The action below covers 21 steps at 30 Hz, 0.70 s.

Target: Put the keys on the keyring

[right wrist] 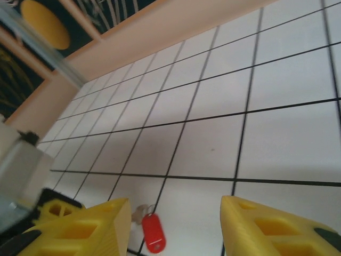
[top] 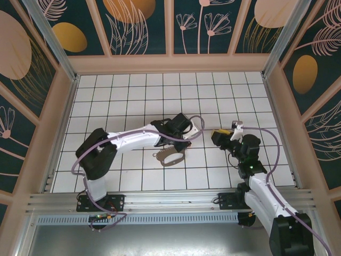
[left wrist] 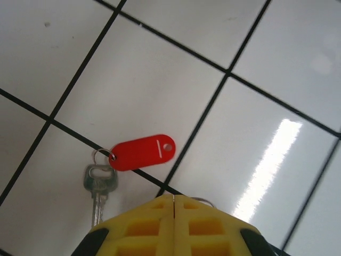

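Pressing its two yellow fingers flush together, the left pincer [left wrist: 173,205] hangs just over the tiled table [top: 133,96]. A sliver of thin silver wire [left wrist: 201,200] peeks out at 3 o'clock of its tips; I cannot tell whether it is pinched or merely lies behind them. The key [left wrist: 99,184], plain silver, shares a small ring [left wrist: 101,155] with a red tag [left wrist: 143,152]. It lies flat on the tiles at 10 to 11 o'clock of those tips, near them but apart. From above, the keyring [top: 170,158], a brown strap loop, lies at 7 o'clock of the left pincer. The right pincer [right wrist: 175,201] stands about half spread with nothing between its fingers, the tag on the table below at its 7 o'clock.

Several things could go wrong, I judge. If the shut fingers missed the wire, a lift would come up empty, since thin metal slides easily on glossy tile. A descent by the right pincer onto the flat tag could skid it and drag the key out of reach. With both pincers working so near each other, a small misjudged approach could make them bump.
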Each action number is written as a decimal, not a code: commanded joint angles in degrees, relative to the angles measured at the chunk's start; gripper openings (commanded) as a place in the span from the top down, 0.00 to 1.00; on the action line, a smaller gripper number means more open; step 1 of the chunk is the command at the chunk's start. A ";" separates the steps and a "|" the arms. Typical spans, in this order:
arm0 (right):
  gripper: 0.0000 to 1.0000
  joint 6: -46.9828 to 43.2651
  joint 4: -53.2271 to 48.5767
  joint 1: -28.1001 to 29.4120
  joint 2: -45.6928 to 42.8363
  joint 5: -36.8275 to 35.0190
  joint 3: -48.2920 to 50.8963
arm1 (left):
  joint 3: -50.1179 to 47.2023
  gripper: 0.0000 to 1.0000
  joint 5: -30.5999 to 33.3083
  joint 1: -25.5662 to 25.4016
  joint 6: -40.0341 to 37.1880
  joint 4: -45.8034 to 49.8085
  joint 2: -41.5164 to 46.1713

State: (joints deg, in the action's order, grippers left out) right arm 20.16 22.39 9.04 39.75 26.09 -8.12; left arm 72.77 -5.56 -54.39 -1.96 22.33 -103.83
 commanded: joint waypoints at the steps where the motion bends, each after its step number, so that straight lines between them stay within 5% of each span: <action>1: 0.53 2.77 7.45 0.20 -3.50 8.97 3.35 | -2.90 1.00 -4.07 0.44 -0.56 -2.29 5.21; 10: 0.51 4.67 24.28 7.54 -3.47 14.52 7.32 | -16.03 1.00 -11.63 4.43 -1.70 -13.19 21.98; 21: 0.54 2.71 46.64 14.44 18.75 20.11 3.14 | -29.80 1.00 -16.11 5.70 -0.96 -27.90 33.50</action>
State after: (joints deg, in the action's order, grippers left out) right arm 23.00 57.60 23.07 55.20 42.96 -2.35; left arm 44.80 -19.25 -49.36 -2.59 1.63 -72.55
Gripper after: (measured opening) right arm 0.461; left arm 0.037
